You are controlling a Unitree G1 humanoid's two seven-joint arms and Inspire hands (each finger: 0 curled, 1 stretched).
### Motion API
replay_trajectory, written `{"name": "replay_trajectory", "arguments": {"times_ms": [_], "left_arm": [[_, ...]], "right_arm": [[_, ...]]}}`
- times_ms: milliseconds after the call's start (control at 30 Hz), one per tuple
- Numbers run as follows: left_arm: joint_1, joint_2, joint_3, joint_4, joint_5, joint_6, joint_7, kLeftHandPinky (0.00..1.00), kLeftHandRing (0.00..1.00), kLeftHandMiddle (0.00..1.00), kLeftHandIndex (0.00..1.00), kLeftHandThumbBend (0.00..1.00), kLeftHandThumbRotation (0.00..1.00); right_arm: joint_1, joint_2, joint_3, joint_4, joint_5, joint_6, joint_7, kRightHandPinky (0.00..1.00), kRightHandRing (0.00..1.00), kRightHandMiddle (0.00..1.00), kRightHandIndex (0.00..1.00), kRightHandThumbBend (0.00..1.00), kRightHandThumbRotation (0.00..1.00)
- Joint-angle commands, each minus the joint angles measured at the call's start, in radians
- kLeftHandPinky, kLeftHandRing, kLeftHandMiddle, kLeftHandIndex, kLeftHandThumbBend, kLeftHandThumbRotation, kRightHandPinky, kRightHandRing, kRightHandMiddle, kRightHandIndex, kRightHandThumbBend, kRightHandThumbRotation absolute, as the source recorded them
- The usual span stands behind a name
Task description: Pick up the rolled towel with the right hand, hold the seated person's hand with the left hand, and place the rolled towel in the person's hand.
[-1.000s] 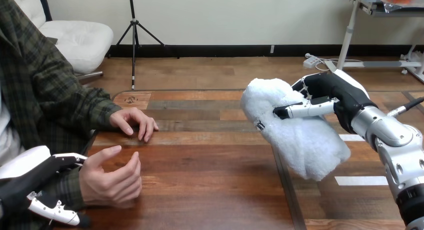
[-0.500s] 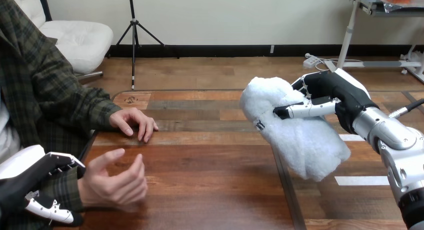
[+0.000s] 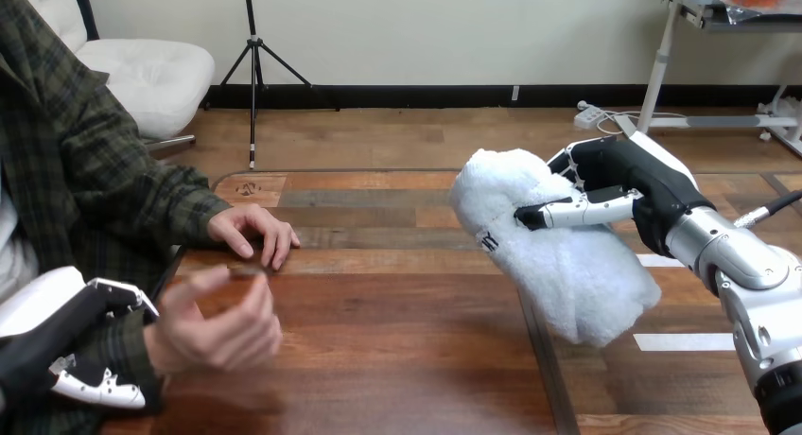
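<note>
Rolled towel lies clasped inside the right hand's curled fingers

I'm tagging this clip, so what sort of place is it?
Probably an indoor robot test setup: a wooden table, the left hand beside a seated person's wrist, the right hand gripping a rolled towel.

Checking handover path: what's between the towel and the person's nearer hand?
Nothing: bare table between towel and person's nearer hand, head view.
</note>
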Motion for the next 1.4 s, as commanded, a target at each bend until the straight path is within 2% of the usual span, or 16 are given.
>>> {"name": "replay_trajectory", "arguments": {"times_ms": [0, 500, 733, 867, 1100, 1367], "left_arm": [[-0.019, -0.02, -0.005, 0.018, -0.028, -0.018, 0.02, 0.41, 0.45, 0.51, 0.52, 0.81, 0.0], [-0.022, -0.042, -0.008, 0.031, -0.052, -0.078, 0.075, 0.37, 0.42, 0.48, 0.49, 0.81, 0.0], [-0.024, -0.049, -0.011, 0.026, -0.051, -0.088, 0.097, 0.36, 0.41, 0.47, 0.49, 0.81, 0.0], [-0.024, -0.048, -0.017, 0.014, -0.039, -0.086, 0.118, 0.36, 0.41, 0.47, 0.49, 0.81, 0.01], [-0.025, -0.054, -0.018, 0.003, -0.049, -0.102, 0.125, 0.36, 0.42, 0.48, 0.49, 0.81, 0.03], [-0.024, -0.062, -0.017, -0.012, -0.062, -0.109, 0.125, 0.36, 0.42, 0.48, 0.49, 0.82, 0.07]], "right_arm": [[-0.047, -0.02, -0.031, -0.005, 0.025, -0.044, 0.001, 0.29, 0.34, 0.4, 0.43, 0.78, 0.0], [-0.062, -0.009, -0.03, -0.009, 0.026, -0.033, -0.003, 0.29, 0.33, 0.39, 0.43, 0.77, 0.0], [-0.072, 0.003, -0.025, -0.005, 0.025, -0.036, -0.009, 0.29, 0.33, 0.39, 0.43, 0.77, 0.0], [-0.081, 0.015, -0.021, 0.011, 0.023, -0.044, -0.013, 0.29, 0.33, 0.39, 0.43, 0.76, 0.0], [-0.101, 0.038, -0.011, 0.052, 0.018, -0.06, -0.019, 0.28, 0.33, 0.39, 0.43, 0.77, 0.0], [-0.127, 0.062, 0.009, 0.117, -0.003, -0.11, -0.027, 0.29, 0.33, 0.39, 0.43, 0.78, 0.0]]}}
